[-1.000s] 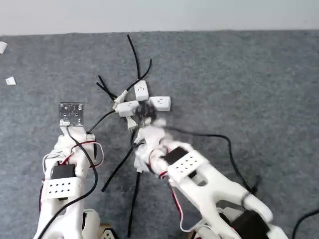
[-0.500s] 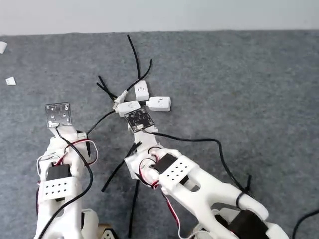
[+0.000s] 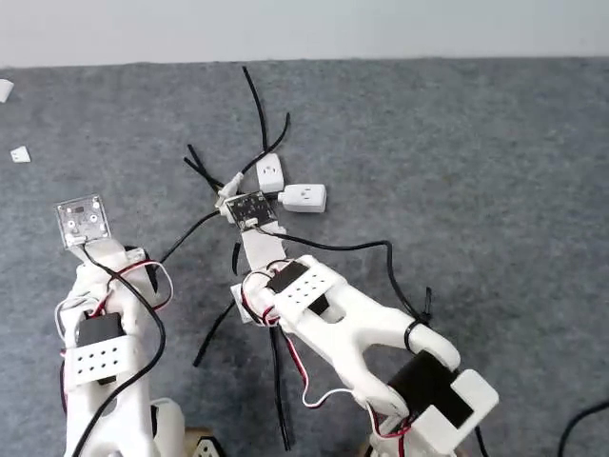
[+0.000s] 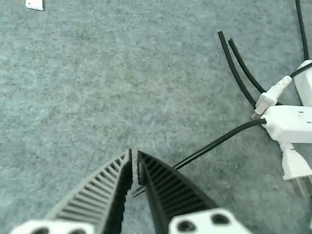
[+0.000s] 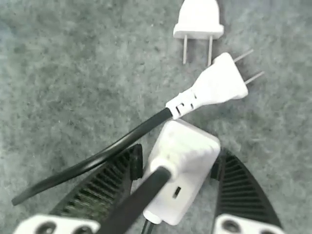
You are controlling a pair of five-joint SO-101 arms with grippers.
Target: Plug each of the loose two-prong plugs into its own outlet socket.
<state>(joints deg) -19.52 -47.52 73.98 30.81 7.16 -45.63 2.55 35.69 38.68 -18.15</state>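
Observation:
In the right wrist view my right gripper (image 5: pixel 178 163) has its dark fingers (image 5: pixel 105 192) around a corded white plug, over a white outlet socket block (image 5: pixel 183 175) that has a black cord at its near end. Just beyond the block lie two loose white two-prong plugs: one with a black cord (image 5: pixel 214 87) and one farther off (image 5: pixel 199 19). In the high view my right arm (image 3: pixel 314 305) reaches into the socket cluster, beside two more white sockets (image 3: pixel 271 173) (image 3: pixel 304 197). My left gripper (image 4: pixel 132 165) is shut and empty over a black cord on the carpet. A socket (image 4: pixel 292 122) and plugs (image 4: pixel 265 100) (image 4: pixel 295 165) lie off to its side.
Several black cords (image 3: pixel 257 105) fan out from the cluster across the grey carpet (image 3: pixel 457 162). A long one (image 3: pixel 214 328) trails back between the arms. Two small white scraps (image 3: pixel 19 154) lie at the far left. The right side of the carpet is open.
My right arm has pushed forward and left onto the socket cluster, its fingers now around a corded plug over the socket block. My left arm has swung left, away from the cluster.

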